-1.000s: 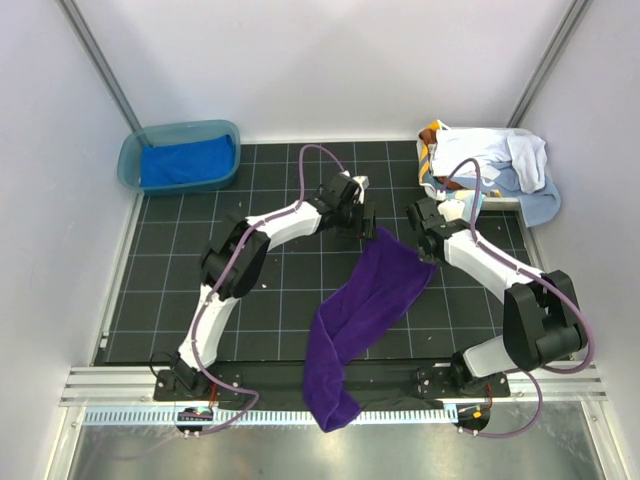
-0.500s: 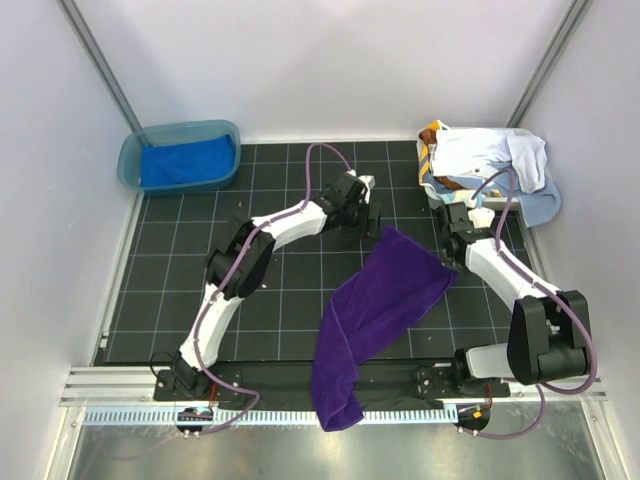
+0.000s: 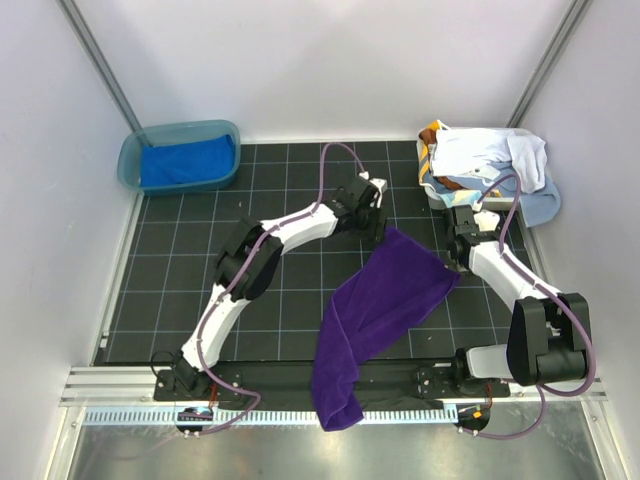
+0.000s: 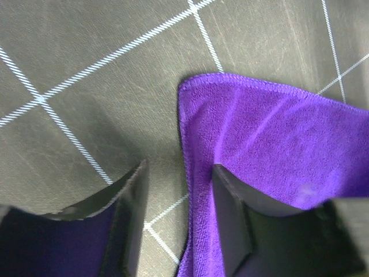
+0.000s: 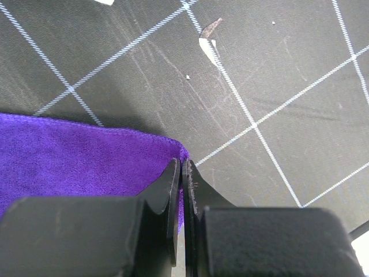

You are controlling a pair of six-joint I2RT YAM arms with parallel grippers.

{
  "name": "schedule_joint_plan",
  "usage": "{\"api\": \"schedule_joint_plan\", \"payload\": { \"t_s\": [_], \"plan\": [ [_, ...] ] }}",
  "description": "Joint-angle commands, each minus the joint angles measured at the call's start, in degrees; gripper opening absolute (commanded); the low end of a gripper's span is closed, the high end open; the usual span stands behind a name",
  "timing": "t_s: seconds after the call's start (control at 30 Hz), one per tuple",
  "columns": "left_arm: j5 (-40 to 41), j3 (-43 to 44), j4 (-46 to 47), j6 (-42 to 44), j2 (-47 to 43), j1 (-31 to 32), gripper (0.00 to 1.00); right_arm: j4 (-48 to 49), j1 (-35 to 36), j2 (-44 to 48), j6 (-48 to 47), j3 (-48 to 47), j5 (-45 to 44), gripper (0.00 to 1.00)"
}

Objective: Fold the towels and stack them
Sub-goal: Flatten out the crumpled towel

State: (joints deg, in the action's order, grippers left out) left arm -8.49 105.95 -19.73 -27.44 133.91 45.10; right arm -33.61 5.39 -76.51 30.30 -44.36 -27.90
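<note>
The black gridded tabletop (image 3: 200,300) carries a purple towel (image 3: 385,300) lying at a slant, its far edge between the two arms and its near end hanging over the tabletop's front edge. A heap of white, light blue and orange-brown towels (image 3: 480,155) sits at the far right. A teal tub (image 3: 130,165) at the far left holds a blue towel (image 3: 185,162). The left fingers (image 4: 130,208) stand spread at the purple towel's far left corner. The right fingers (image 5: 167,190) pinch its far right corner.
</note>
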Motion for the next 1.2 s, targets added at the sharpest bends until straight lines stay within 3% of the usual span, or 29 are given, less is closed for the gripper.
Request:
{"api": "schedule_joint_plan", "payload": {
  "t_s": [0.0, 0.23, 0.3, 0.33, 0.4, 0.43, 0.53, 0.63, 0.77, 0.87, 0.97, 1.1, 1.17],
  "plan": [
    [0.6, -1.7, -3.7, 1.2, 0.9, 1.0, 0.50, 2.1, -0.2, 1.2, -0.1, -0.4, 0.3, 0.03],
    [0.8, -8.6, -1.0, 0.8, -3.0, 2.4, 0.52, 1.8, -0.7, 2.2, 0.5, -1.3, -0.1, 0.03],
    [0.9, -8.7, -1.1, 0.8, -3.0, 2.5, 0.47, 1.7, -0.7, 2.0, 0.5, -2.0, 1.0, 0.02],
    [1.7, -8.7, -1.2, 0.8, -3.0, 2.4, 0.33, 1.0, -0.7, 1.3, 0.5, -2.6, 1.7, 0.01],
    [4.3, -8.9, -2.6, 0.8, -3.7, 2.5, 0.20, 0.5, -0.6, 1.1, 0.1, -3.9, 2.5, 0.01],
    [7.3, -9.2, -3.2, 0.8, -4.1, 2.4, 0.07, 0.6, -0.7, 1.5, 0.0, -4.2, 3.6, 0.01],
    [13.9, -10.9, -5.1, -0.1, -6.5, 1.0, 0.00, 0.6, 0.1, 1.8, -0.5, -4.9, 5.1, 0.01],
    [19.8, -12.2, -8.8, -0.9, -10.8, -0.9, 0.00, 0.3, 2.5, 1.1, -0.6, -7.0, 6.3, 0.01],
    [31.8, -9.5, -16.4, 1.2, -15.1, -2.0, 0.00, -0.1, 12.3, -3.1, 0.3, -11.4, 4.6, 0.01],
    [33.0, -7.4, -19.8, 2.7, -15.9, -2.1, 0.01, -0.1, 13.5, -7.6, 0.5, -14.3, 5.2, 0.01],
    [28.8, -6.6, -19.8, 3.6, -14.5, -2.0, 0.16, 0.2, 12.4, -11.2, -0.9, -15.5, 2.4, 0.01],
    [24.8, -5.3, -19.7, 3.6, -13.1, -1.9, 0.42, 2.7, 6.2, -13.6, -2.9, -13.7, 5.3, 0.01],
    [24.7, -4.5, -19.4, 3.6, -12.7, -2.0, 0.48, 3.0, 4.1, -14.0, -3.6, -12.9, 5.3, 0.01]
  ]
}}
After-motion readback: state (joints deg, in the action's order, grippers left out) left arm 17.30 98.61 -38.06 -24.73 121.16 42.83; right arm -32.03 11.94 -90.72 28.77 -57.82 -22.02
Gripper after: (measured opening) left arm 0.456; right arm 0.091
